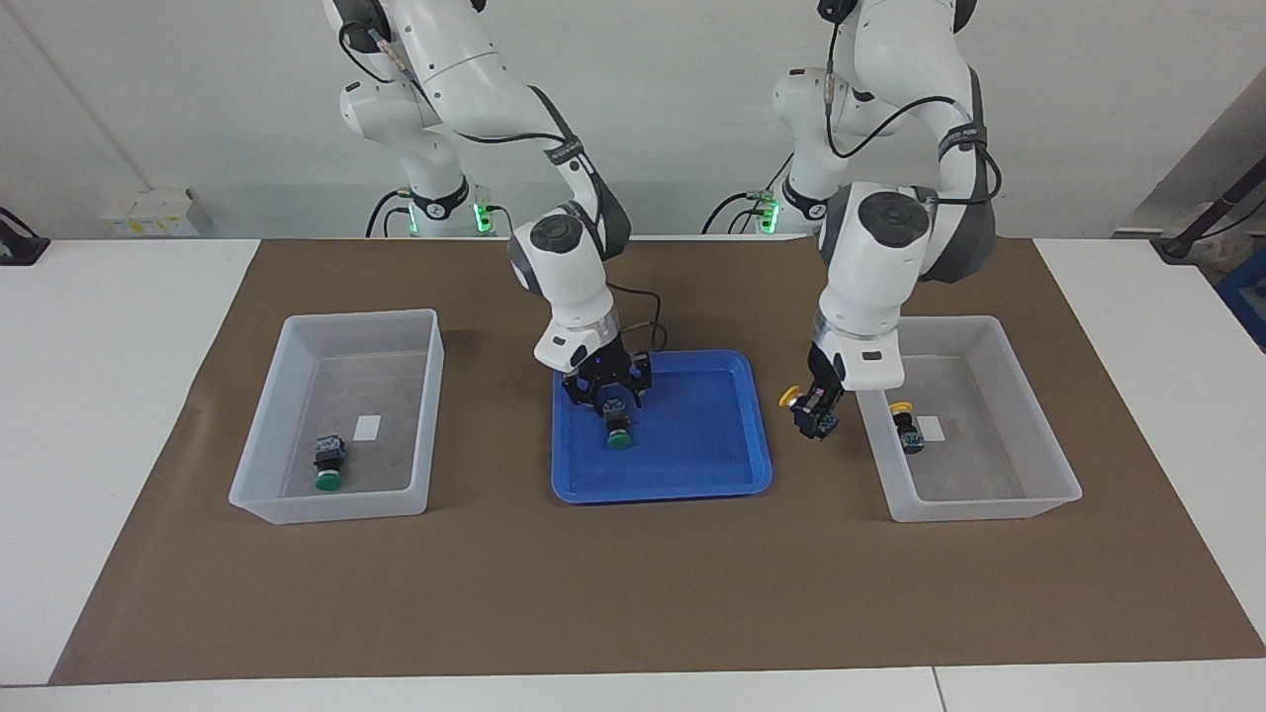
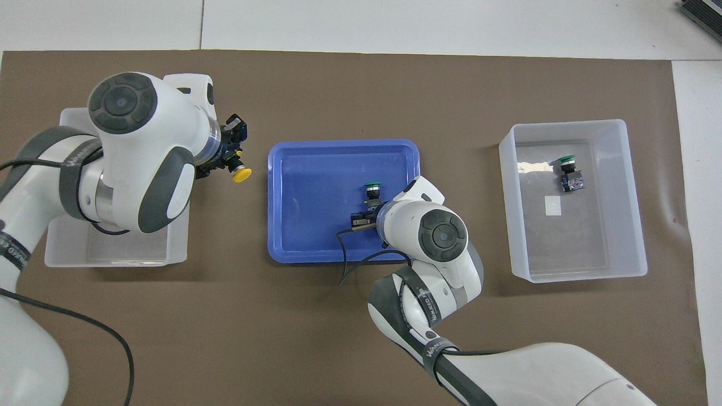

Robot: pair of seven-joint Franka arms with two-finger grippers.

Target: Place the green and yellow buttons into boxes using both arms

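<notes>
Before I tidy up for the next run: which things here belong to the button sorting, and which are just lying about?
Job: yellow button in the left pincer; green button at the right pincer, on the blue tray; two boxes, one sorted button inside each.
Lying about: brown mat; small pale cartons at the right arm's end of the table.

We take this for a robotics lab. Two white jointed arms (image 1: 465, 69) stand bolted at twelve o'clock of a white worktop (image 1: 109, 326), trailing black cables, green status lights glowing at their bases. A brown paper mat (image 1: 633, 583) covers the worktop's middle. The plain pale wall (image 1: 673, 109), the bare surfaces and small white boxes (image 1: 148, 211) at ten o'clock suggest a test bench.
</notes>
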